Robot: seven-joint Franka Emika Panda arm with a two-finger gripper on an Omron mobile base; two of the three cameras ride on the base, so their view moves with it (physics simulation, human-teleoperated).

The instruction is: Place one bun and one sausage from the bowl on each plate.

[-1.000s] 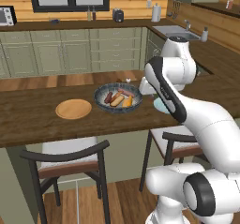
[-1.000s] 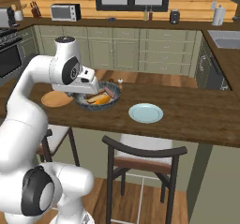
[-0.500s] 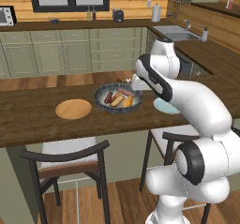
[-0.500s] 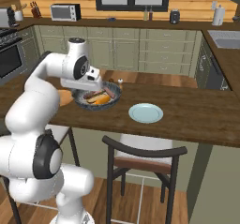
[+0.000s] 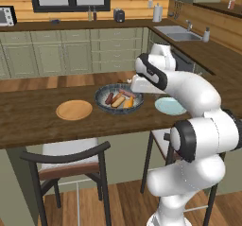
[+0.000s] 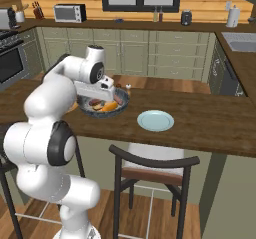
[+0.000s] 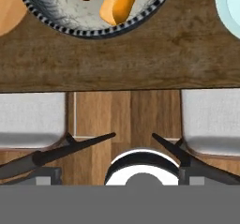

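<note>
Wooden counter (image 5: 28,121) holds bowl (image 5: 119,99) between 2 plates (image 5: 74,110).

Dark wooden counter (image 5: 28,121), carrying in a row: tan wooden plate (image 5: 74,110), dark patterned bowl (image 5: 101,95) in the middle, pale blue-green plate (image 5: 168,107).

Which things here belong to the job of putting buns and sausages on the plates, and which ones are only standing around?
Belongs to the job:
- bowl holding the buns and sausages
- tan wood plate
- pale blue-green plate

Only standing around:
- microwave on the back counter
- paper towel roll
- sink
- two stools, one at
</note>
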